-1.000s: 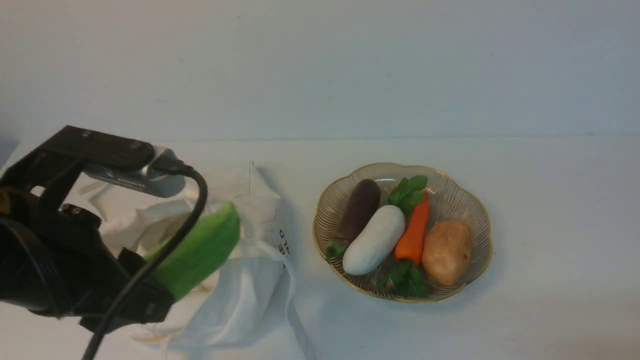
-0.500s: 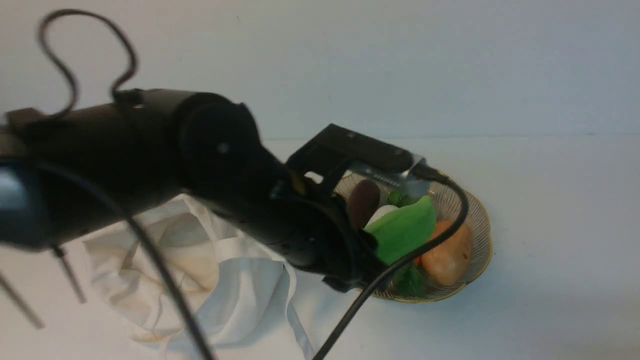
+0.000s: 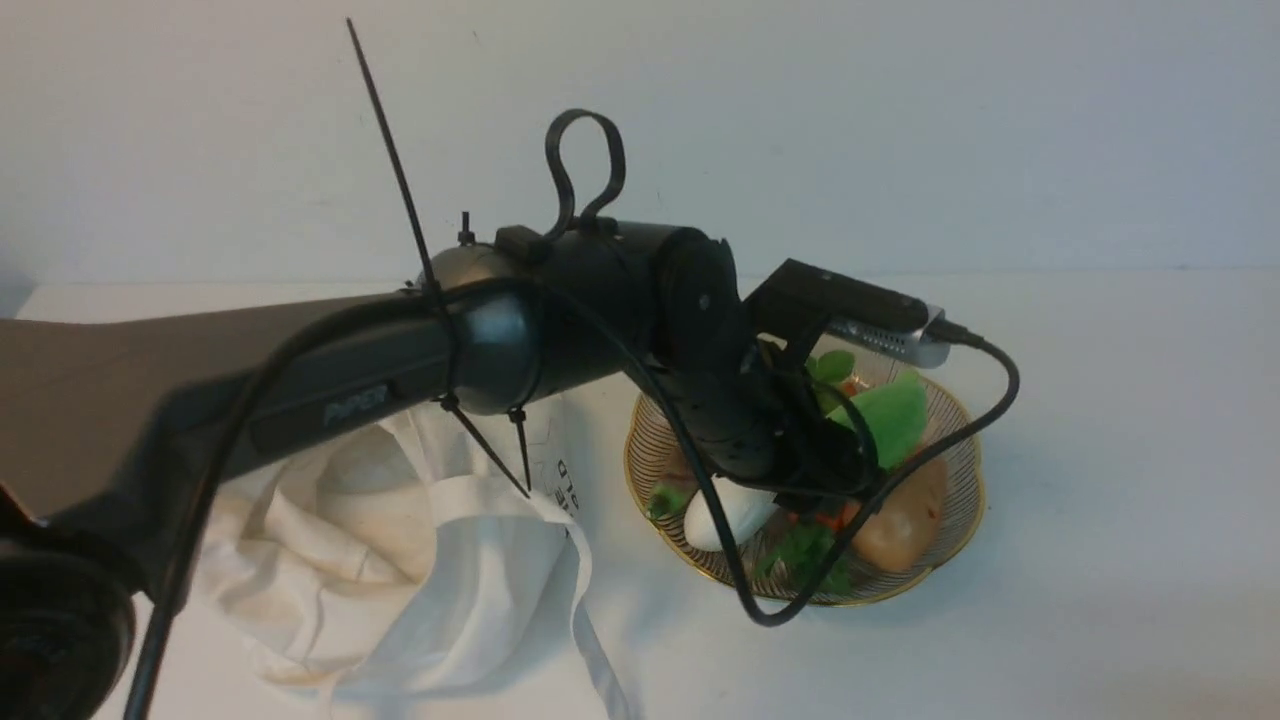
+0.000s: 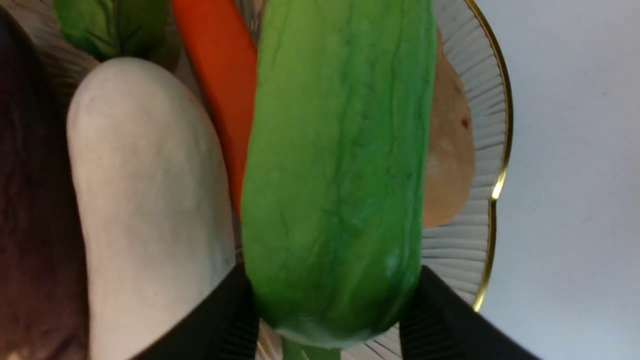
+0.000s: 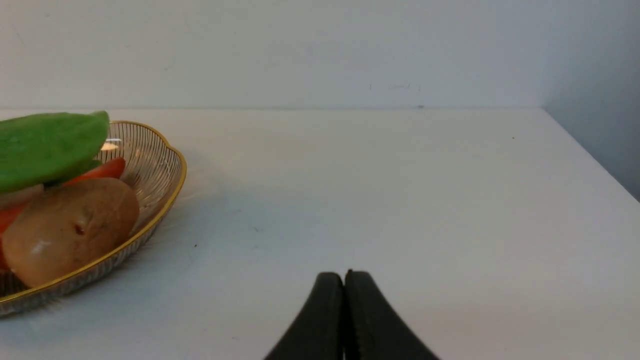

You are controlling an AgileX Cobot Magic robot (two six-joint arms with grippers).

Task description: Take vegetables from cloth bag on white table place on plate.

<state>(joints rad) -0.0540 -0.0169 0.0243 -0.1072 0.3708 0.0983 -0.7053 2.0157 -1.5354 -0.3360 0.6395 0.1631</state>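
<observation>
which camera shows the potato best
The right wrist view: the potato shows nearly whole there. In the front view the arm's cable crosses it; in the left wrist view the green vegetable covers much of it.

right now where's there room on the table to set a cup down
The widest bare patch is the white table to the right of the scalloped glass plate. A smaller strip lies in front of the plate, right of the cloth bag's strap. It's crowded over the plate, where the left gripper holds the green vegetable.
</observation>
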